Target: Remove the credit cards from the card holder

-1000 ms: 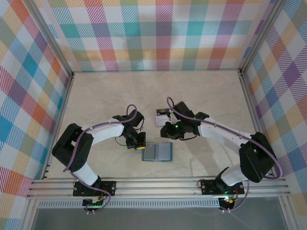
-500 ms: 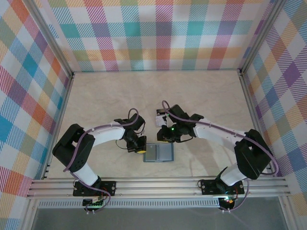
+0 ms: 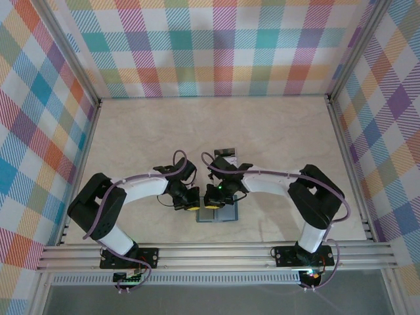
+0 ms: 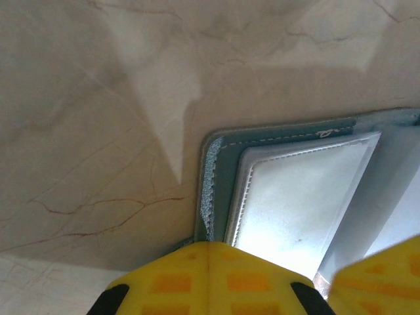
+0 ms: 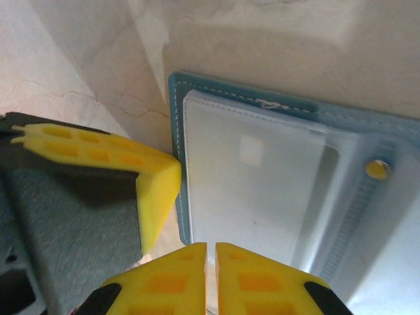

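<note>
The card holder lies open and flat on the table, teal rim up, a clear pocket on its left half. My left gripper is shut with nothing held. Its tips press at the holder's left edge and also show as the left gripper beside that edge. My right gripper hovers over the same half. Its tips stand almost together over the pocket's near edge, a hairline slit between them. Credit cards lie on the table behind the right arm.
The two grippers stand nearly touching, with the right finger at the corner of the left wrist view. A yellow snap sits on the holder's fold. Plaid walls and metal rails bound the marble table.
My right arm swung from behind the card holder forward and left onto its left half, and its jaws narrowed. The left gripper stayed shut and slid slightly nearer.
</note>
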You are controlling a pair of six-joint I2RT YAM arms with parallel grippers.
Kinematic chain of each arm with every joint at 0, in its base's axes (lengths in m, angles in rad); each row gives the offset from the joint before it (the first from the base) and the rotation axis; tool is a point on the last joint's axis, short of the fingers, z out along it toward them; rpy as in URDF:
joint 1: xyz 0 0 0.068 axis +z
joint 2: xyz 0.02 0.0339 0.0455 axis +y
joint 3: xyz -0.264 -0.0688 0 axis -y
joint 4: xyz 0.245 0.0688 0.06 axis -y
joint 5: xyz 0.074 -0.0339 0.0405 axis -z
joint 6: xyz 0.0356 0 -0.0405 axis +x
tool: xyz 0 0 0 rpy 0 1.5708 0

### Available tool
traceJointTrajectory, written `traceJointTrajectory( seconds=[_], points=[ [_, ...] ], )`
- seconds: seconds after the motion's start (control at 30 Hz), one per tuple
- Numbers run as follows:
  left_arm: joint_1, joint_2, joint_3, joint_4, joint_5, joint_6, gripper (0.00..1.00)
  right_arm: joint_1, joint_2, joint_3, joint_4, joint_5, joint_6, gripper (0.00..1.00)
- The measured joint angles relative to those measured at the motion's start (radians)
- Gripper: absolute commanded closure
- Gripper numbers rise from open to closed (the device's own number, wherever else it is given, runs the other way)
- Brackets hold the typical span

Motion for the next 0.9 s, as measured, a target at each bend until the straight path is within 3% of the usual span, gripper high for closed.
traceJointTrajectory(
  seconds=[0.2,0.53,0.77,0.9],
  points=[
    [0.0,-0.008,-0.013,0.015,0.001,-0.008,0.95,0.017,0.075,0.046,0.023,-0.016,0.023,0.88],
    [0.0,-0.011,-0.019,0.025,0.001,-0.008,0.95,0.017,0.086,0.063,-0.008,-0.011,0.04,0.87],
    [0.0,-0.012,-0.02,0.026,0.002,-0.008,0.95,0.021,0.099,0.05,-0.002,0.01,0.05,0.93],
    [0.0,-0.012,-0.02,0.026,0.002,-0.008,0.95,0.021,0.099,0.047,0.01,0.008,0.064,0.92]
  ],
)
